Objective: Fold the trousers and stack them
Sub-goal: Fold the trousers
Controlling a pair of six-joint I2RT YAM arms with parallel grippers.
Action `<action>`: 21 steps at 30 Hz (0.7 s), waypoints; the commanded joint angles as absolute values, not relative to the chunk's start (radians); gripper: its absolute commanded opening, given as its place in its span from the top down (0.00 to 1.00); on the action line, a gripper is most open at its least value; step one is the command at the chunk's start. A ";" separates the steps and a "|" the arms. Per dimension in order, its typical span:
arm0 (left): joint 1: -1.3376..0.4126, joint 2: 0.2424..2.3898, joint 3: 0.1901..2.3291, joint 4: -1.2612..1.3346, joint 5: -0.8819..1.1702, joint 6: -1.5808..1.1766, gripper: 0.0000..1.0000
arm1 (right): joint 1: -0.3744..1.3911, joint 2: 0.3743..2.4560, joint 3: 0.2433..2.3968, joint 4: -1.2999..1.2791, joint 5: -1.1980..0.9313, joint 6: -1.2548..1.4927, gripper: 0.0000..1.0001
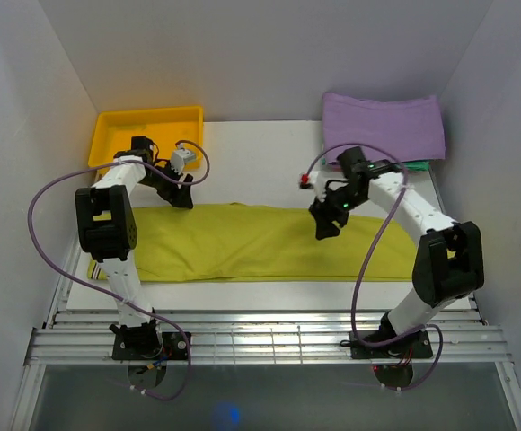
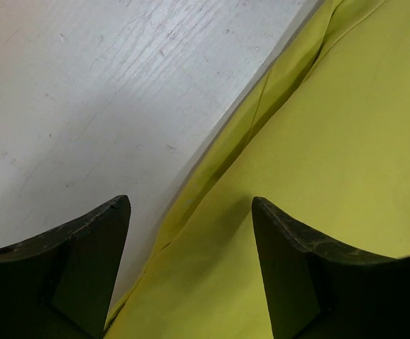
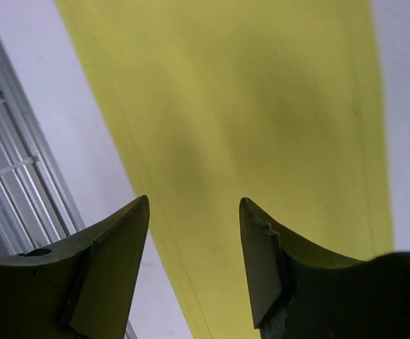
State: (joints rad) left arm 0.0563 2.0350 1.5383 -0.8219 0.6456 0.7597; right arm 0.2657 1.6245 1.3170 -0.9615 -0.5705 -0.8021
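Note:
The yellow-green trousers [image 1: 242, 244] lie flat as a long strip across the white table, folded lengthwise. My left gripper [image 1: 181, 198] is open and empty above the strip's far edge near its left end; the left wrist view shows that edge of the trousers [image 2: 318, 162] running between the open fingers. My right gripper [image 1: 323, 227] is open and empty over the right half of the strip; the right wrist view shows the trousers [image 3: 261, 106] below the fingers. The striped waistband trim is visible at the strip's left end.
A yellow tray [image 1: 148, 130] stands at the back left. A folded purple cloth [image 1: 384, 124] lies at the back right on something green. The white table [image 1: 251, 153] ends at a metal rail [image 1: 269, 337] near the arm bases. White walls enclose the sides.

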 commanded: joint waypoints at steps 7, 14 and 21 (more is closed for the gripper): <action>0.063 1.985 1.517 -0.801 0.680 0.713 0.19 | 0.762 1.701 1.246 -0.684 -0.434 -0.594 0.51; 0.063 1.977 1.503 -0.790 0.670 0.718 0.19 | 0.882 1.766 1.186 -0.635 -0.321 -0.624 0.59; 0.063 1.973 1.493 -0.779 0.672 0.716 0.18 | 0.899 1.787 1.112 -0.551 -0.232 -0.627 0.60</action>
State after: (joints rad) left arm 0.0631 2.0327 1.5089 -0.7925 0.6479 0.7170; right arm 0.8921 1.7809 1.1259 -0.6174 -0.2932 -0.6308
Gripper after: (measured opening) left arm 0.810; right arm 0.400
